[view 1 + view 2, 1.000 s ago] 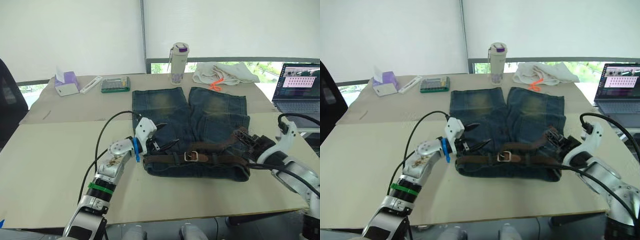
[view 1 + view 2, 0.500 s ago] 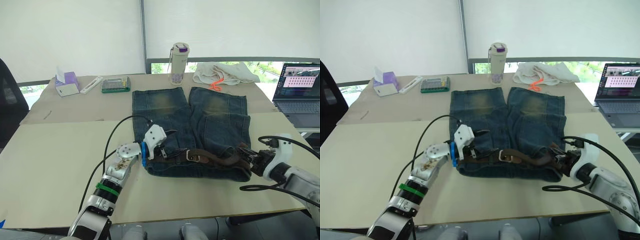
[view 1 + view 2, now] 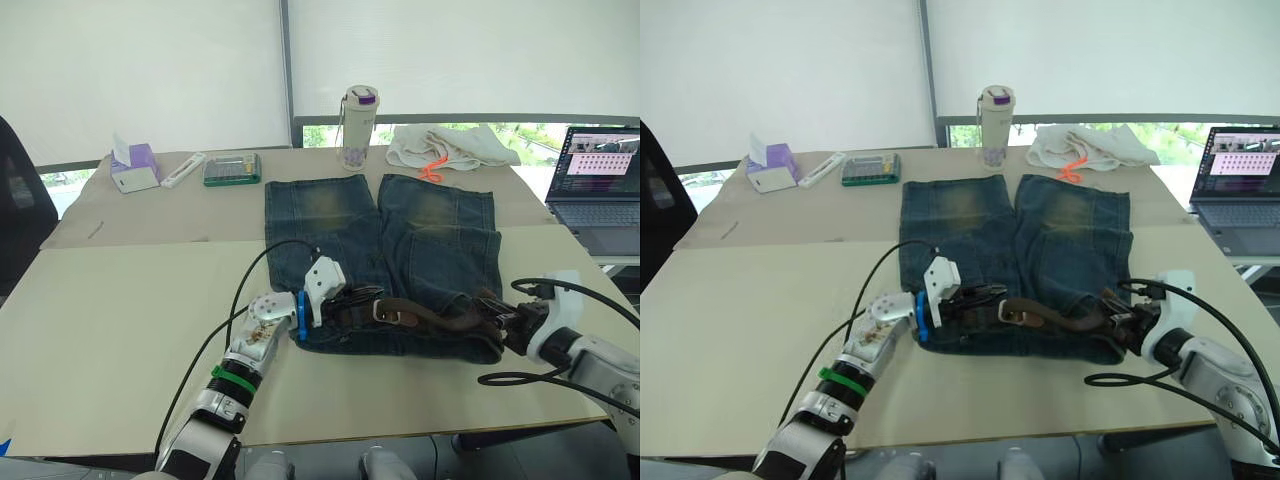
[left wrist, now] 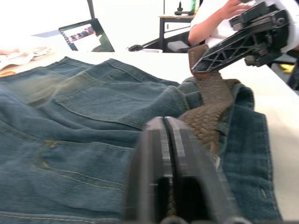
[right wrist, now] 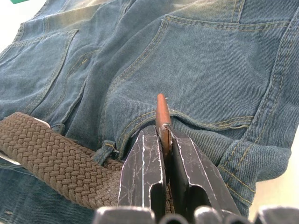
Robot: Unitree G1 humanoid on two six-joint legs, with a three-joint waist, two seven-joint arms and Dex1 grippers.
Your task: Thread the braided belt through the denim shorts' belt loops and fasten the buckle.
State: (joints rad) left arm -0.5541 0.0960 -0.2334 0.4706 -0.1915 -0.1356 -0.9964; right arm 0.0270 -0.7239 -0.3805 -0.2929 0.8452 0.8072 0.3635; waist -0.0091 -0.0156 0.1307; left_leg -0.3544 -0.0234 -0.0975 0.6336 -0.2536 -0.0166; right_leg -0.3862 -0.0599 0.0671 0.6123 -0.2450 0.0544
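**Braided belt pinched at both ends**

We see our right gripper [image 5: 161, 154] clamped on the braided belt [image 3: 440, 318] tip, lower right. Our left gripper [image 4: 168, 154] presses closed at the buckle [image 3: 385, 312] end, across the denim shorts [image 3: 380, 240] waistband, frame centre.

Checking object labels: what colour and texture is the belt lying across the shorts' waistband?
Dark brown, with a woven braided pattern; the braided belt shows best in the right wrist view.
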